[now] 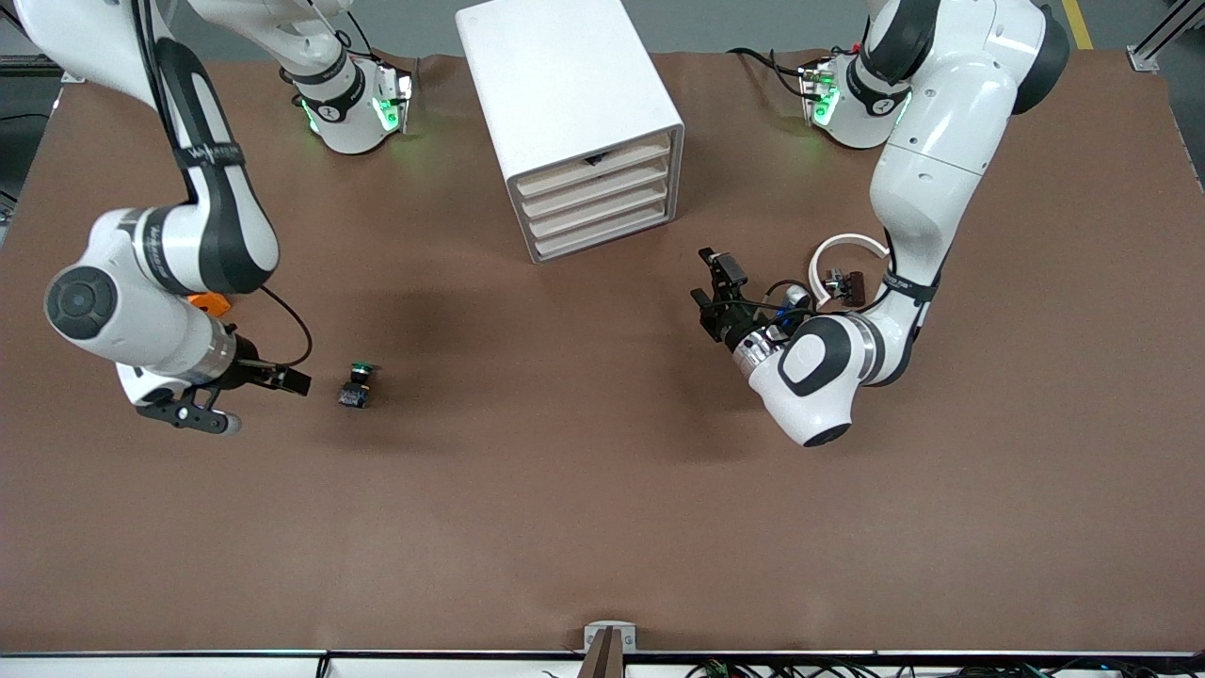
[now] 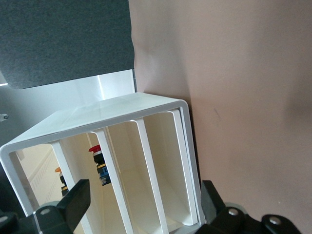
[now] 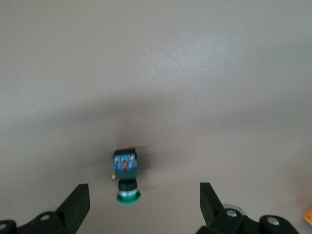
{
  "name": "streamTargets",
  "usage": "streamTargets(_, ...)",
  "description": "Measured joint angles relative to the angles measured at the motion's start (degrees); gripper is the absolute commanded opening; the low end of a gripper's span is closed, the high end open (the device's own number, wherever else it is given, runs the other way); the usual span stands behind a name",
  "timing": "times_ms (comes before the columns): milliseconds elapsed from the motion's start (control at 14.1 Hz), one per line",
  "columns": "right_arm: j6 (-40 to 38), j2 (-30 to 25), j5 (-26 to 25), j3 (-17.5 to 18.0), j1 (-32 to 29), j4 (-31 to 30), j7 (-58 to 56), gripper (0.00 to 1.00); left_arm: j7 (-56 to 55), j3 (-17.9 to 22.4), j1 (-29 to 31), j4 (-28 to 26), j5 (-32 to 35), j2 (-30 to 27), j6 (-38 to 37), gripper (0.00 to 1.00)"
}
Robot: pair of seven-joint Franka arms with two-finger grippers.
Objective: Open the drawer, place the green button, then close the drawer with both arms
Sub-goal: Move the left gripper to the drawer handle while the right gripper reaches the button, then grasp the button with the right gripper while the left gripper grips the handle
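Observation:
The button (image 1: pixel 356 386) lies on its side on the brown table, green cap on a dark body, toward the right arm's end. My right gripper (image 1: pixel 262 403) is above it, open, with the button (image 3: pixel 126 173) lying ahead of its fingers. The white cabinet (image 1: pixel 574 104) holds four tray drawers, all pushed in. The lower drawer (image 1: pixel 602 215) has a pale beige front. My left gripper (image 1: pixel 708 281) hovers open in front of the cabinet and faces the drawer fronts (image 2: pixel 151 175). Nothing is between the fingers of the left gripper (image 2: pixel 144 204) or the right gripper (image 3: pixel 144 202).
An orange cube (image 1: pixel 209 301) peeks out from under the right arm. A white ring (image 1: pixel 847 247) with small dark pieces (image 1: pixel 844 282) lies by the left arm. A red-capped part (image 2: pixel 96 150) sits inside the second drawer from the top.

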Motion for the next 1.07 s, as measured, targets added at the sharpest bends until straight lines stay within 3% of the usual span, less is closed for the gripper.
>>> streamTargets(142, 3.17, 3.00, 0.04, 0.04, 0.03, 0.02, 0.00, 1.00, -1.06, -0.02, -0.76, 0.01, -0.29, 0.47, -0.05, 0.73)
streamTargets(213, 4.56, 4.16, 0.09, 0.08, 0.07, 0.03, 0.01, 1.00, -1.34, -0.02, -1.17, 0.02, -0.59, 0.74, -0.06, 0.66)
streamTargets(426, 7.50, 6.64, 0.40, 0.20, 0.17, 0.04, 0.07, 1.00, -1.51, -0.03, -1.92, 0.02, -0.83, 1.55, -0.08, 0.65)
streamTargets(781, 10.21, 8.94, 5.89, 0.34, 0.41, -0.42, 0.10, 1.00, -1.52, -0.06, -3.76, 0.02, -1.44, 2.44, -0.37, 0.65)
streamTargets(1065, 17.38, 9.45, 6.04, 0.60, 2.06, -4.69, 0.11, 1.00, -1.52, -0.07, -6.67, 0.02, -2.19, 3.14, -0.37, 0.66)
